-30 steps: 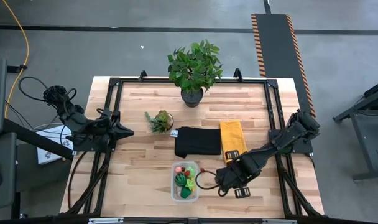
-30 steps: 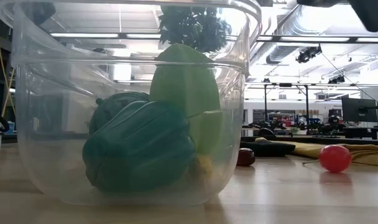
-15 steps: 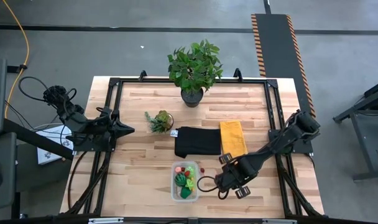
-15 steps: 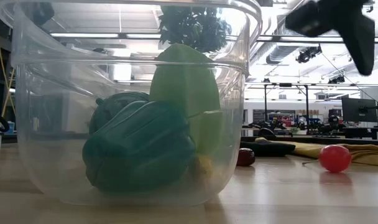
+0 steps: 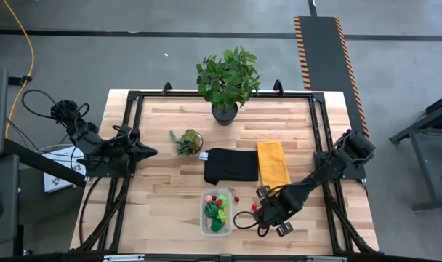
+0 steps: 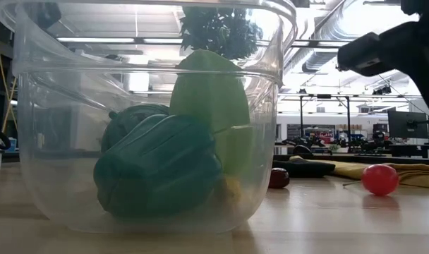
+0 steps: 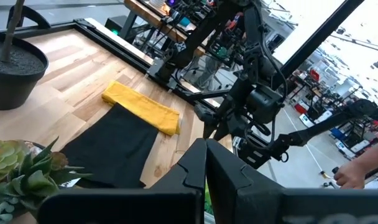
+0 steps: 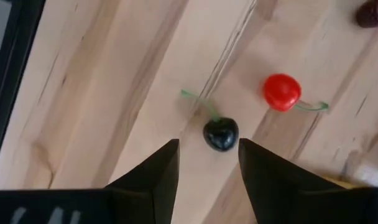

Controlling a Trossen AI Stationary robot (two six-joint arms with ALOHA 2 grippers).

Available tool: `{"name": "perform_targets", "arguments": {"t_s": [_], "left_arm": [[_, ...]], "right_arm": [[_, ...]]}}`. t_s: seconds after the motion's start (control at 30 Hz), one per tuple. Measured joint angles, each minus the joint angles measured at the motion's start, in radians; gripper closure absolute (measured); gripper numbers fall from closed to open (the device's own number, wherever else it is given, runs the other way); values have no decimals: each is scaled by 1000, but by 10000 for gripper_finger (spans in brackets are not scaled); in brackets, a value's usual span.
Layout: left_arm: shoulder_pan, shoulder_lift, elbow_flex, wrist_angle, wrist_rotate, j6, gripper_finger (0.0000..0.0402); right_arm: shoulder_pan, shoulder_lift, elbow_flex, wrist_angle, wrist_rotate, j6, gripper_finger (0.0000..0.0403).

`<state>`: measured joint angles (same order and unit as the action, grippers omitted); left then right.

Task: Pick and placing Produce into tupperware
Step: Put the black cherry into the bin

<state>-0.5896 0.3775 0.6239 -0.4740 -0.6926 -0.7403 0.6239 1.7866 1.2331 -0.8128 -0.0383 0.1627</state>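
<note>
From above, we are hovering our right gripper (image 5: 259,216) beside the tupperware (image 5: 216,212), left gripper (image 5: 150,153) parked shut. Low down, produce is filling the tub. Through the right wrist, open fingers are framing a dark cherry (image 8: 221,134); next, descending and closing. Its stem is easy to see.

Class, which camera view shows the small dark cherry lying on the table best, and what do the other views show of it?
The right wrist view: the dark cherry lies just ahead of the open right claw, stem visible, beside the red cherry. The high view hides it under the right arm; the low and left wrist views do not clearly show it.
</note>
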Motion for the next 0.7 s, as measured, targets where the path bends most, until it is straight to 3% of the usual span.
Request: {"name": "perform_targets", "arguments": {"t_s": [0.4,0.7], "left_arm": [[0,0,0,0,0,0,401],[0,0,0,-2,0,1,401]], "right_arm": [[-2,0,-45,79,0,13,210],[-8,29,-45,109,1,-10,206]]}}
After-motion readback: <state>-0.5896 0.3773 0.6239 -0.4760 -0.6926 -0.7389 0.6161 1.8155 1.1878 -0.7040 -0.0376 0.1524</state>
